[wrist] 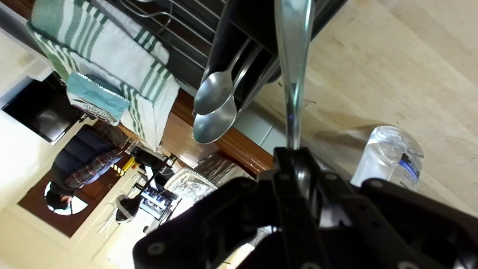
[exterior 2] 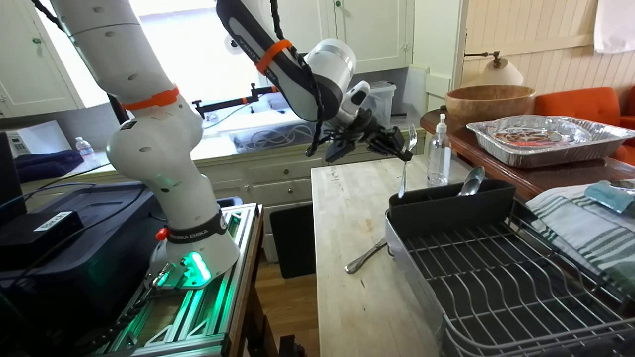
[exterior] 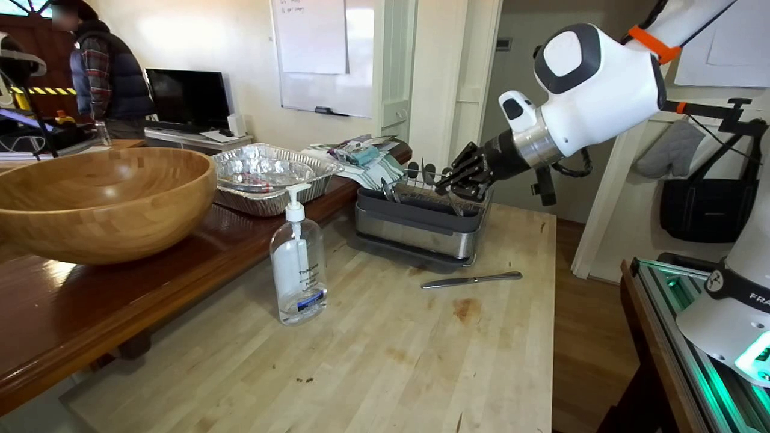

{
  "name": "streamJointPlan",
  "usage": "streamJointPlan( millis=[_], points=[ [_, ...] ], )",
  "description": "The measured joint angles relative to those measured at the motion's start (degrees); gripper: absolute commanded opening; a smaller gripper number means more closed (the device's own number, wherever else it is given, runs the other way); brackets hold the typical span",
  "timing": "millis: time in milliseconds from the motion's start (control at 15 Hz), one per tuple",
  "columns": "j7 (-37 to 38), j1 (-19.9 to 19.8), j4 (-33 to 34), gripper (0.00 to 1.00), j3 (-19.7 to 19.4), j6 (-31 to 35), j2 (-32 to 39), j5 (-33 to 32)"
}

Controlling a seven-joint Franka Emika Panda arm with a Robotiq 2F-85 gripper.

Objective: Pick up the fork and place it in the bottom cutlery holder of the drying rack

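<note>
The claw (exterior 2: 407, 154) is pinched tight on the fork (wrist: 294, 71), tines up, handle end at the mouth of the cutlery holder (exterior 2: 451, 213) of the drying rack (exterior: 415, 231), in or above I cannot tell; two spoons (wrist: 214, 122) lean there; a table knife (exterior: 472, 281) lies on the tabletop (exterior: 391, 367) beside the rack.

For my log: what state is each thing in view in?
Fork: held, tilted, tines up, handle end at the cutlery holder; inside or above, unclear.
Jaws: shut on the fork.
Two spoons: bowls up in the cutlery holder.
Drying rack: standing on the table.
Knife: lying flat on the table.
Pump bottle: upright, partly filled.
Wooden bowl: right side up.
Foil tray: right side up.
Screen: dark.
</note>
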Motion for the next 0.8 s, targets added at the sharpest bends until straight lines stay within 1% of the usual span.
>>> streamJointPlan(
  millis=[467, 800],
  points=[
    [6.4, 0.1, -0.8, 0.02, -0.9, -0.9, 0.8, -4.9],
    [7.7, 0.6, -1.8, 0.02, -1.2, -2.7, 0.8, -4.8]
  ],
)
